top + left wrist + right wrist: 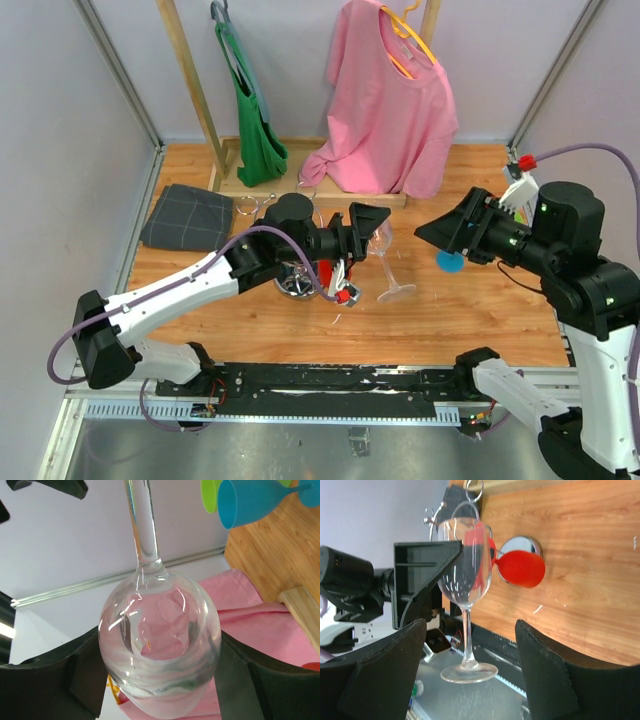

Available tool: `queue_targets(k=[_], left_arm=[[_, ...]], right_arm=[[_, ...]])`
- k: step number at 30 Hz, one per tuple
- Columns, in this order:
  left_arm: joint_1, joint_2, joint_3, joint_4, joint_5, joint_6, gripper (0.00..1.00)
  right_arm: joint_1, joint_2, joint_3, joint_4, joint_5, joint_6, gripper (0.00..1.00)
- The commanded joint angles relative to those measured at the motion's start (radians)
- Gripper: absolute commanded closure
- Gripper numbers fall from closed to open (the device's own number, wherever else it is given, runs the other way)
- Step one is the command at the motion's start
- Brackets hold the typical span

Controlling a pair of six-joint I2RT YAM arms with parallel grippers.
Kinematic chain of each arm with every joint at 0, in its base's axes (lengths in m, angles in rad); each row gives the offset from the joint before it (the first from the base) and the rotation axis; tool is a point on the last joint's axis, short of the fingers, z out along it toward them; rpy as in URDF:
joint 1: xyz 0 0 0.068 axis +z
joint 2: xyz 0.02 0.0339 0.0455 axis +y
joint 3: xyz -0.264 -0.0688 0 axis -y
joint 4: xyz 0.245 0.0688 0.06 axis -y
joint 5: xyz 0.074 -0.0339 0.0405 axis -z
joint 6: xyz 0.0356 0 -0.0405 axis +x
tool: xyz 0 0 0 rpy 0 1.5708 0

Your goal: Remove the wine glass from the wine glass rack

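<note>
Left wrist view: my left jaws clasp the glass (pixel 160 645) bowl at frame centre, off the rack (pixel 292 285); right jaws gape empty. The smooth bowl could slip and strike the counter (pixel 480 310).

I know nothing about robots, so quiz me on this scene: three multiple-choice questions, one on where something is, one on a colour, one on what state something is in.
1. Where does the grey cloth lie?
A. On the left side of the table
B. Hanging on the wooden frame
C. On the floor

2. What colour is the shirt on the hanger?
A. Green
B. White
C. Pink

3. How is the wine glass held?
A. By its bowl, in the left gripper
B. By its foot, in a person's hand
C. Not held, lying flat

Answers:
1 A: it lies flat on the wood near the left wall.
2 C: the fabric is plainly pink.
3 A: the fingers flank the bowl, while the right gripper is open and empty.
</note>
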Motion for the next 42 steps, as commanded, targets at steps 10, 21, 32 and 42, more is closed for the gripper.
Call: queue_targets(k=[10, 21, 32, 42], left_arm=[[-0.018, 0.085, 0.050, 0.211, -0.007, 0.125, 0.71], [-0.041, 0.138, 0.106, 0.244, -0.009, 0.143, 0.71], [-0.044, 0.118, 0.038, 0.287, 0.014, 0.207, 0.72], [-0.044, 0.122, -0.003, 0.322, 0.013, 0.242, 0.72]], right_arm=[[-0.012, 0.025, -0.100, -0.101, -0.214, -0.153, 0.32], [-0.012, 0.008, -0.201, -0.038, -0.250, -0.185, 0.36], [-0.011, 0.038, -0.176, -0.063, -0.317, -0.233, 0.45], [-0.012, 0.080, -0.108, -0.203, -0.352, -0.335, 0.45]])
